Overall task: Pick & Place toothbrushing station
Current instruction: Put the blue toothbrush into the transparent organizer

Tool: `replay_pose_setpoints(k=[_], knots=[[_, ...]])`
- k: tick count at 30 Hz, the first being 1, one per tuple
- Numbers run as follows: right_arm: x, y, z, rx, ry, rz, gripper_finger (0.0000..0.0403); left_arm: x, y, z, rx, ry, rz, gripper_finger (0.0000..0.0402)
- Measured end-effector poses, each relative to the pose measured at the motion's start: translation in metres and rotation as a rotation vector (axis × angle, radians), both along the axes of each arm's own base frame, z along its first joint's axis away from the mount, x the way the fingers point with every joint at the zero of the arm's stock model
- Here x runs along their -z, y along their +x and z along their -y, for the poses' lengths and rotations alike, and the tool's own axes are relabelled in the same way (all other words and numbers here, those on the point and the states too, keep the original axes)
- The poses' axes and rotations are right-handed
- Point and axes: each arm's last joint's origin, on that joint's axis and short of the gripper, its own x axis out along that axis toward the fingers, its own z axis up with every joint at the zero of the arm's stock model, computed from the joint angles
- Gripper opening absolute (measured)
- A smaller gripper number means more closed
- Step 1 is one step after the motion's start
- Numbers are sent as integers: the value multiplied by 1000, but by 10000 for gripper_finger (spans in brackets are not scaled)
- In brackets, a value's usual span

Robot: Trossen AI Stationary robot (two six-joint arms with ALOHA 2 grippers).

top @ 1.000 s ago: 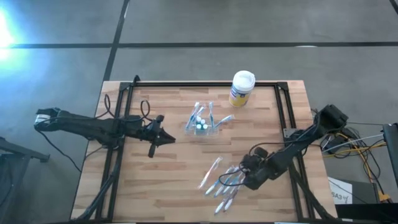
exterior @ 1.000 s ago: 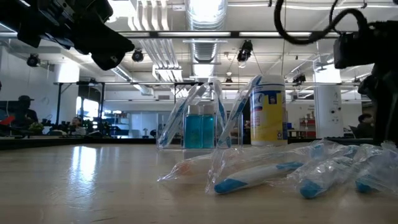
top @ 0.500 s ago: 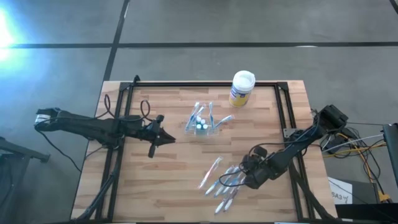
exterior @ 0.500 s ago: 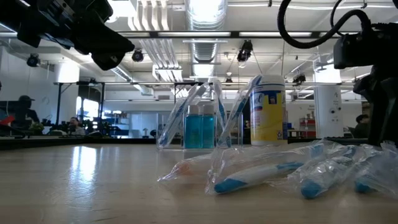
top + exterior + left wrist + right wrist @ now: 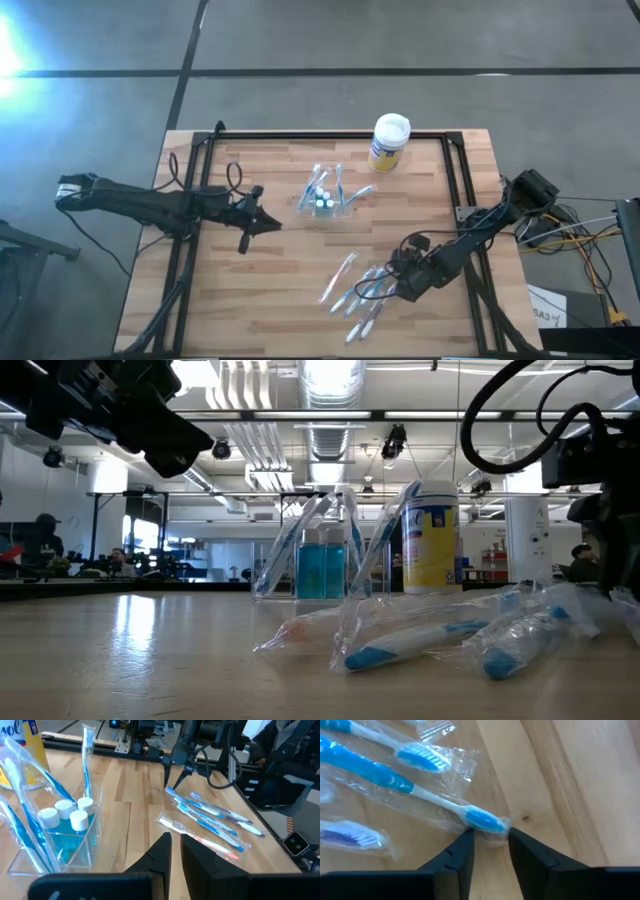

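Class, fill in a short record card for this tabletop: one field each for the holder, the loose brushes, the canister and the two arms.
Holder: clear toothbrushing station, mid-table, with wrapped brushes and white-capped blue bottles inside
Loose brushes: wrapped toothbrushes lying near the front right
Canister: yellow, white-lidded canister at the back edge
Right gripper: jaws astride one wrapped brush's end
Left gripper: jaws nearly together, empty, left of the holder

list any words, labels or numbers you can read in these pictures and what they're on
"ol": end of a blue word on the yellow canister, rest cut off.
Canister label in the low view: print too blurred to read.
Wrapped toothbrushes: no readable print.
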Motion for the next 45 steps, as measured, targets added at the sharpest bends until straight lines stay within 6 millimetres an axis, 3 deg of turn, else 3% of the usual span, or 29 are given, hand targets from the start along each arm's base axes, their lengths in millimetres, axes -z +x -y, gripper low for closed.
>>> replay_pose_setpoints(k=[7,14,19,24,28,34,40,45], knots=[[-1,0,0,-8,-1,1,19,6,-1,0,-5,-20,-20,44],[-14,4,-3,-29,-36,-28,8,5,-1,0,0,-25,-12,44],[-43,10,-6,-35,-119,-68,8,2,-1,0,3,-62,15,44],[-89,23,-12,-71,-240,-5,8,-5,2,6,65,-107,86,52],[-128,35,-17,-121,-340,111,8,-7,8,17,190,-128,142,85],[-175,51,-22,-191,-467,273,8,-11,26,28,234,-148,189,173],[-203,59,-23,-238,-529,353,8,-22,58,34,229,-159,171,253],[-209,68,-21,-286,-569,377,8,-28,91,39,232,-165,142,281]])
